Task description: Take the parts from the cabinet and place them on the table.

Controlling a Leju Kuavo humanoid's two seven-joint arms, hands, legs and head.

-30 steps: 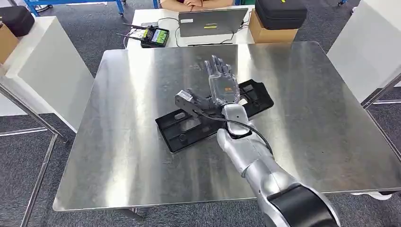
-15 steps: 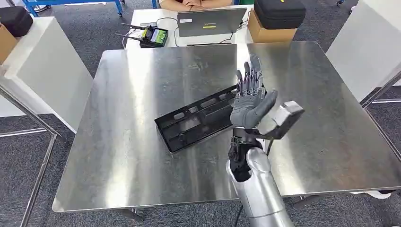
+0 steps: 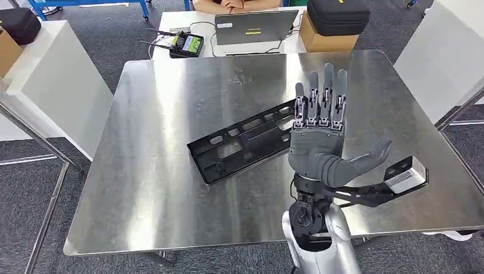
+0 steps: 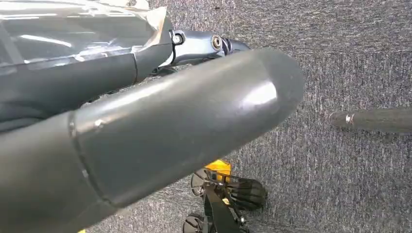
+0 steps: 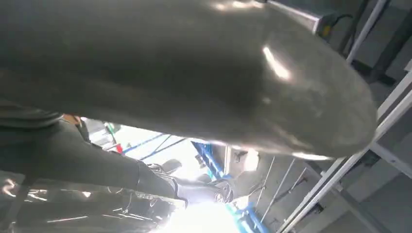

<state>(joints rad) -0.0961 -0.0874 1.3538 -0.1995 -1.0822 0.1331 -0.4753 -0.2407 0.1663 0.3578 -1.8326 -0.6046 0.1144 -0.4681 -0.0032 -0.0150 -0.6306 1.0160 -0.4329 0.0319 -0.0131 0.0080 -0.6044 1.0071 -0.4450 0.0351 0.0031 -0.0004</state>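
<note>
Head view: right hand (image 3: 321, 149) up above the near edge of the shiny steel table (image 3: 142, 188), palm facing the camera, fingers (image 3: 325, 94) close together, thumb out, nothing in it. Flat black plastic part with long holes (image 3: 245, 142) lying near the middle of the table, slanted, a little nearer the near edge than the far one, one end hidden behind the raised hand. Not touching the hand, as far as can be seen. Left wrist view: thick grey thumb (image 4: 170, 126) close up over grey carpet; cannot tell if the left hand is loose or closed. Looks like this part is put down and done. What could go wrong: a low swing of the right arm could bump the part, push it across the slippery steel, maybe toward an edge. Safer to lift the arm well up first, then pull back.
</note>
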